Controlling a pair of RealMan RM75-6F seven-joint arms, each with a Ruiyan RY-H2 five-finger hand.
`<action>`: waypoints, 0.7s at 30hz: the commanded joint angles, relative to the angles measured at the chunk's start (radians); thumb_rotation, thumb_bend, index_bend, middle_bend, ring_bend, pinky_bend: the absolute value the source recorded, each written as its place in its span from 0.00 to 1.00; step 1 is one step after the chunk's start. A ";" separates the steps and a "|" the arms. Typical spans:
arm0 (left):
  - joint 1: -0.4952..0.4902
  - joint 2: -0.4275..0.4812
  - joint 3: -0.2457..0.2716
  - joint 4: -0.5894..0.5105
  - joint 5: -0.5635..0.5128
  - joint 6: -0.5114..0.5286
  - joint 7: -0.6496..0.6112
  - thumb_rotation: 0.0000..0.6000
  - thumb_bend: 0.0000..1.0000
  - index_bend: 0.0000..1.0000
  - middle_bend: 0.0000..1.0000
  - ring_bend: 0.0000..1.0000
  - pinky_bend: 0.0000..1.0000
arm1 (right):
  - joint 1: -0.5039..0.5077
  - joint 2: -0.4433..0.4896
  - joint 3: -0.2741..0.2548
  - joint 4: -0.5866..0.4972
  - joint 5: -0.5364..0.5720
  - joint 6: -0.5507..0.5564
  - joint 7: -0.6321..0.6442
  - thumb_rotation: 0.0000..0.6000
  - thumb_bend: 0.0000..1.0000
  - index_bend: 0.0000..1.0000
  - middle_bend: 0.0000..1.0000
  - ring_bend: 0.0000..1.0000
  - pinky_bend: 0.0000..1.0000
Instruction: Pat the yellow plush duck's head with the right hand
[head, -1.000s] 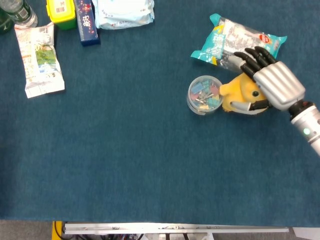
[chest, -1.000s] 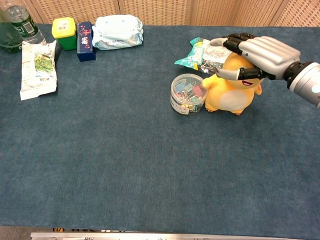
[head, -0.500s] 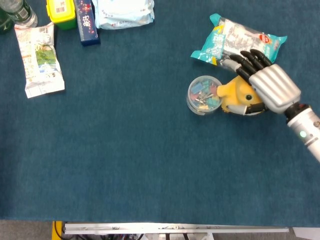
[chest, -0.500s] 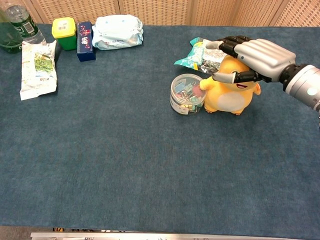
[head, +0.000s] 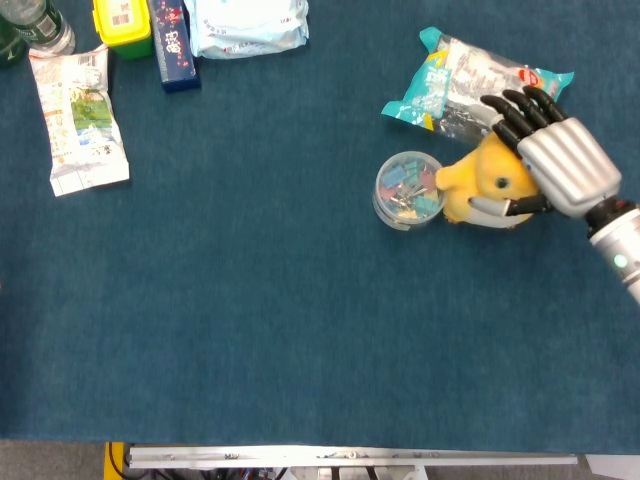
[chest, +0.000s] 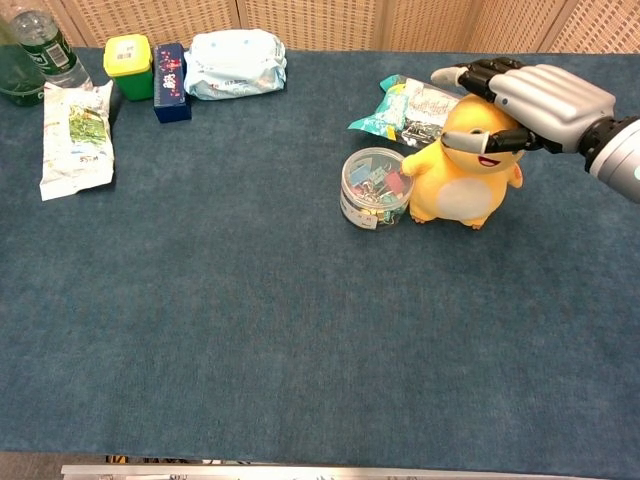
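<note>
Mid-pat: the right hand (chest: 535, 95), fingers spread and holding nothing, hovers over the yellow plush duck (chest: 462, 175); next, lower gently onto its head.

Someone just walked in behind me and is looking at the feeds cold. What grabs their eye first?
Most likely the yellow plush duck standing upright at the right of the blue table, with the silver right hand spread flat over its head. Next, the clear round tub of colourful clips right beside the duck, and the teal snack bag lying just behind both.
</note>
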 joint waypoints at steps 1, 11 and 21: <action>0.002 0.002 -0.002 -0.002 0.000 0.005 -0.003 1.00 0.12 0.13 0.08 0.09 0.04 | 0.000 -0.002 0.007 -0.002 -0.021 0.024 0.015 0.03 0.00 0.08 0.08 0.00 0.00; -0.004 0.009 -0.003 -0.008 0.009 0.003 -0.008 1.00 0.12 0.13 0.08 0.09 0.04 | -0.095 0.133 -0.005 -0.146 -0.092 0.199 0.006 0.25 0.00 0.06 0.08 0.00 0.00; -0.013 0.012 -0.005 -0.016 0.020 -0.001 -0.004 1.00 0.12 0.13 0.08 0.09 0.04 | -0.249 0.269 -0.067 -0.215 -0.091 0.343 -0.070 0.71 0.00 0.04 0.08 0.00 0.00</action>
